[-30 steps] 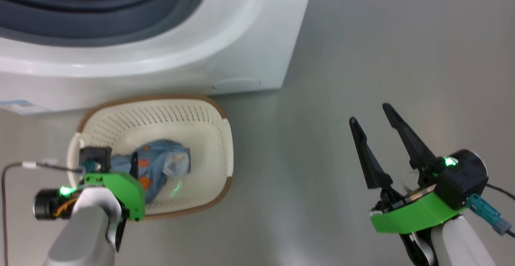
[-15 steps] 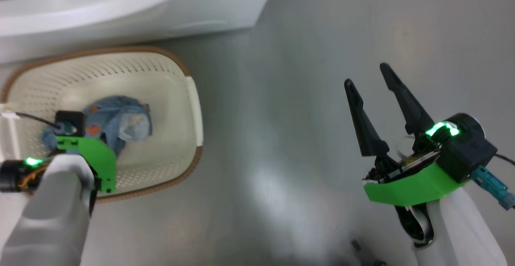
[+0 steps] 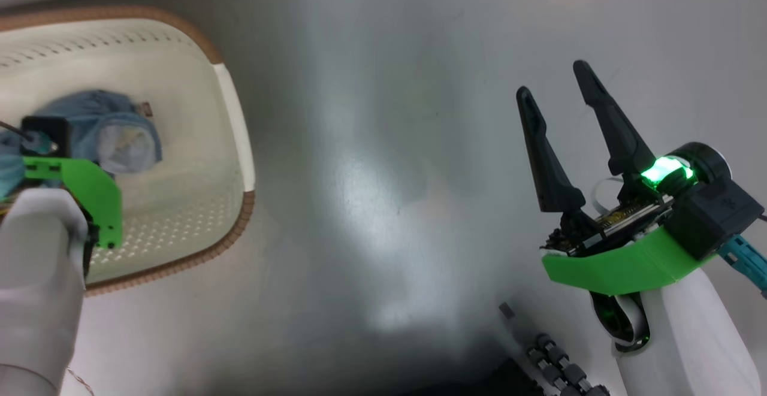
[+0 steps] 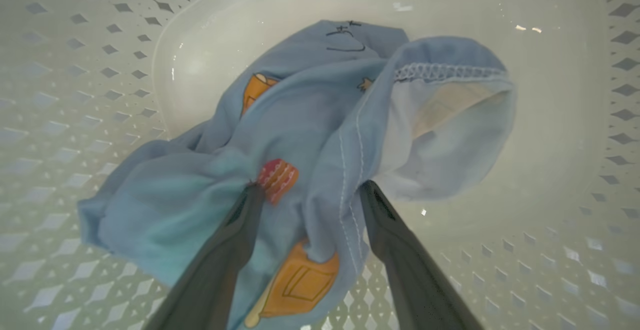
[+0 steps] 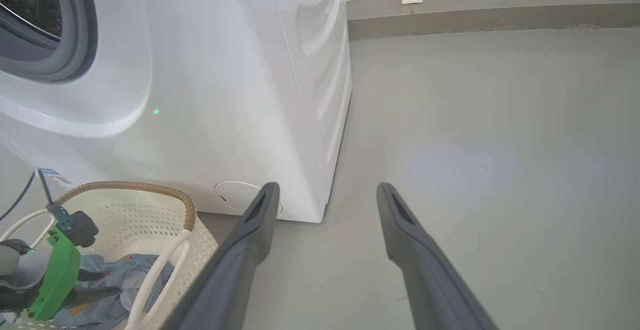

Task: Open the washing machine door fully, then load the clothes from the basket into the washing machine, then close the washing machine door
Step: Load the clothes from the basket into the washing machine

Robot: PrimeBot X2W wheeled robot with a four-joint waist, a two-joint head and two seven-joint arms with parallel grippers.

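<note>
You have the left gripper point(image 4: 310, 190) lowered inside the basket point(image 3: 242, 216), with the jaws spread wide and not yet closed on anything. Its two dark fingers point(image 4: 222, 260) straddle a raised fold of the clothes point(image 4: 300, 120). One tip presses in beside a small red patch point(image 4: 277, 180) and the other sits against a stitched seam. The fold between them hangs loose (so you are around the cloth, not gripping it).

The clothes lie bunched on the bottom of the basket, light blue with orange-brown patches point(image 4: 295, 285). One open hem, turned toward the basket's white handle point(image 3: 233, 120), shows a paler cream inside point(image 4: 450, 105). In the head view your green wrist bracket point(image 3: 90, 192) covers part of the bundle.

Your right gripper point(image 3: 552, 78) sits well to the right of the basket, clear of it, over the grey floor point(image 3: 389, 174). Its jaws are just as wide, and you can see the floor between the fingers.

The washing machine point(image 5: 225, 95) stands just behind the basket, its white front very close to the brown rim (whether they touch, I cannot tell). The grey rubber seal point(image 5: 85, 45) of its opening sits higher up than the basket and off to the left of it in the right wrist view, with a slice of dark drum inside it
</note>
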